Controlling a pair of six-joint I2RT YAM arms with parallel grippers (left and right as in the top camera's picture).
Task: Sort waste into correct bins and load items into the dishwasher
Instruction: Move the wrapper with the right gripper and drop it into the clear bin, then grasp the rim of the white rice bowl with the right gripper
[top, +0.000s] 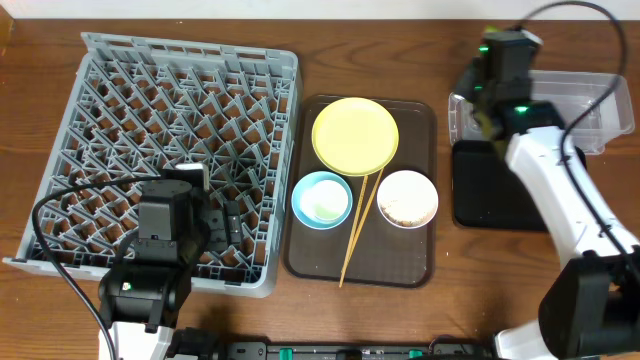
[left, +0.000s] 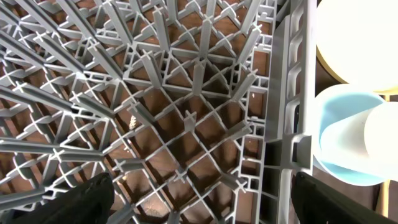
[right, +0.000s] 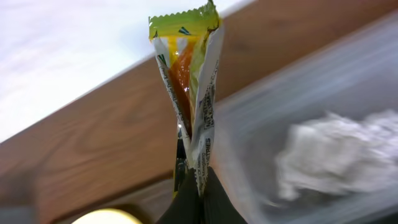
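Right claw (right: 193, 182) pinching snack wrapper (right: 188, 74), clear tub (right: 323, 84) beside

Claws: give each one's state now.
Left claw: open, empty, above the grey plastic lattice dish rack.
Right claw: closed on the small green-and-orange snack wrapper.

A grey plastic lattice dish rack (top: 170, 130) lies at the left of the bench (top: 300, 60). At centre, a brown serving tray (top: 425, 260) carries a round yellow plate (top: 355, 135) above a light blue bowl (top: 321, 199) and a white bowl (top: 407, 198), with thin wooden chopsticks (top: 358, 232) between the bowls. At right, a clear plastic tub (top: 590, 110) sits above a shallow black tray (top: 480, 190).
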